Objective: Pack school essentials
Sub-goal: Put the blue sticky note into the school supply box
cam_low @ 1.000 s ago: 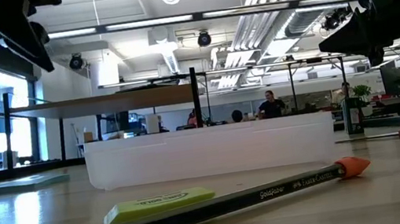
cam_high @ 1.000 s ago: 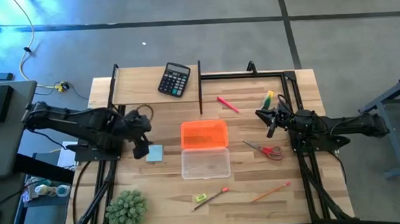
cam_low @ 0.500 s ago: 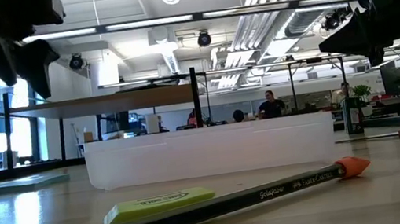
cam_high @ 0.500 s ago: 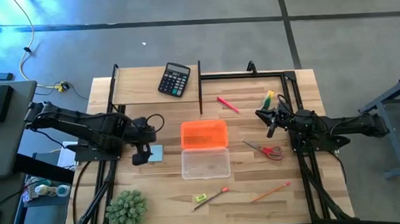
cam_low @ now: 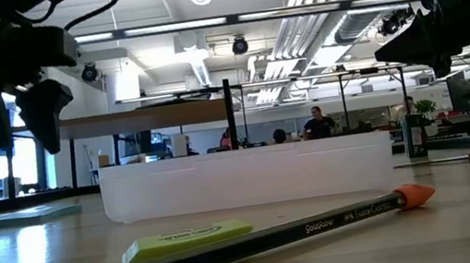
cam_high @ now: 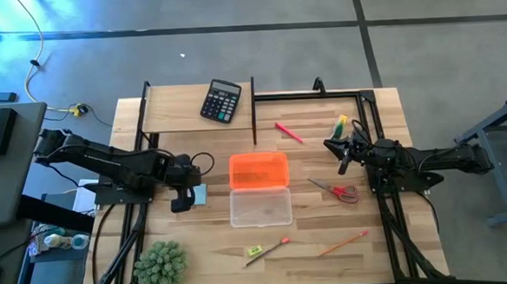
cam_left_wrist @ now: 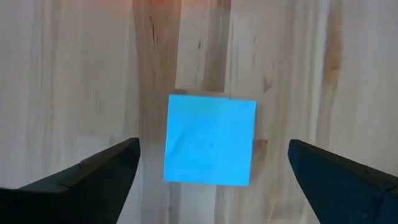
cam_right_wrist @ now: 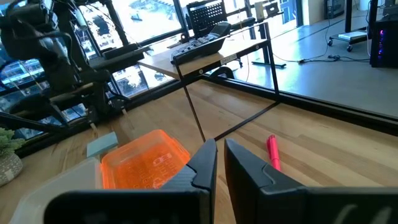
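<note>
Fingers spread wide on left hand [cam_left_wrist: 208,171] above pale blue note pad [cam_left_wrist: 210,140] near desk's left edge, pad square between them; right hand [cam_high: 342,149] pressed together.

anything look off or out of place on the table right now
Nothing looks spilled or damaged. The open case, orange lid above clear base, holds nothing visible, while red-handled scissors, pink pen and two pencils lie loose. The open left gripper hovers over the blue note pad.
</note>
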